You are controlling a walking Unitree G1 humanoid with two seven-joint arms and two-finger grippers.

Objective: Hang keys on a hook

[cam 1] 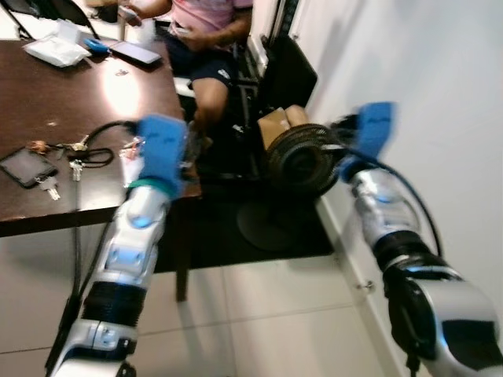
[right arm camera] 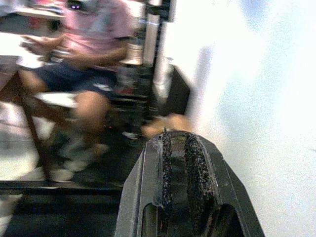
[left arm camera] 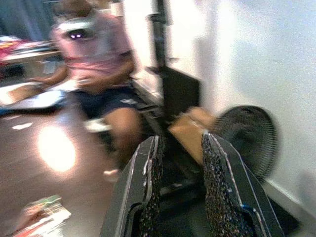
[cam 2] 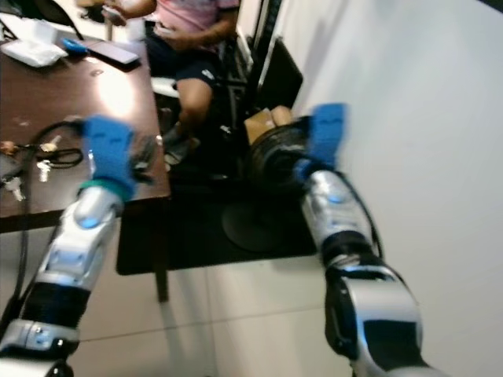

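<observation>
The keys lie ungrasped on the dark desk. The left end effector is held slightly parted and empty; the right end effector nearly closed, empty. Approach stage is judged; reaching to the keys is required next.

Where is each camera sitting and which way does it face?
Head, both eyes: look forward and down at the table, keys and fan; both arms show.
Left wrist: along the open left end effector toward the seated person.
Right wrist: along the right end effector, nearly closed, toward the wall.
Both wrists share the person.
</observation>
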